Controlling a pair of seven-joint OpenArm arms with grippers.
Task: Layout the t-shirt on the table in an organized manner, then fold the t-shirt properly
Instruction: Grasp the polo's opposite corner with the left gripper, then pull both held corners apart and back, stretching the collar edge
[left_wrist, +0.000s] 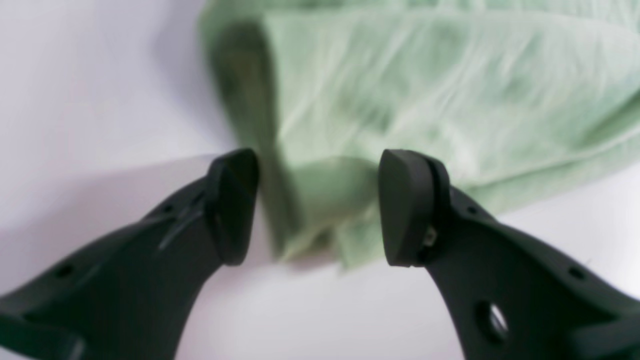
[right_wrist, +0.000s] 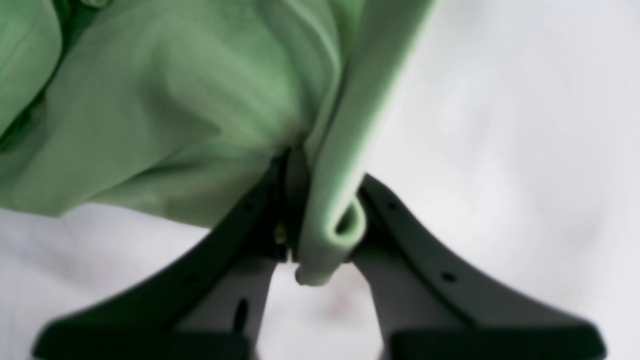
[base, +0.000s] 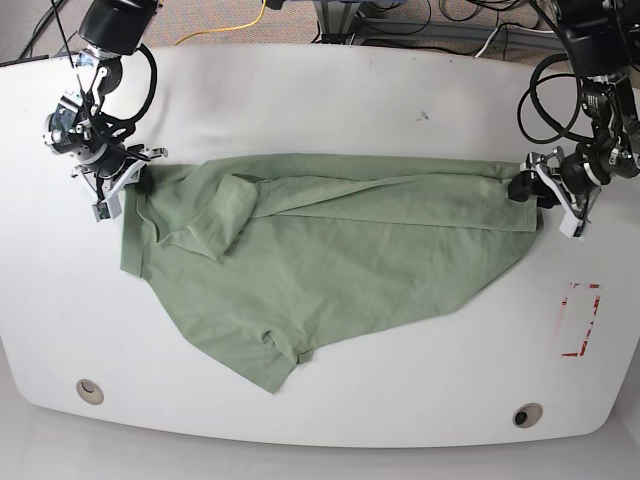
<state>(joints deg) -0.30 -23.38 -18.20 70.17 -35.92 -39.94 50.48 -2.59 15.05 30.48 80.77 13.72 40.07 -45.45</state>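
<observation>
The sage-green t-shirt (base: 330, 250) lies spread and creased across the middle of the white table (base: 330, 90), with its collar end at the base view's left. My right gripper (right_wrist: 320, 220) is shut on a rolled fold of the shirt (right_wrist: 165, 100); in the base view it (base: 140, 183) sits at the shirt's upper left corner. My left gripper (left_wrist: 320, 210) is open, its jaws on either side of a corner of the shirt (left_wrist: 440, 95) without pinching it. In the base view it (base: 522, 188) is at the shirt's upper right corner.
A red tape rectangle (base: 580, 320) is on the table at the right. Round cable holes (base: 90, 390) (base: 527, 414) sit near the front edge. A small dark speck (base: 423, 116) is at the back. Cables lie beyond the far edge.
</observation>
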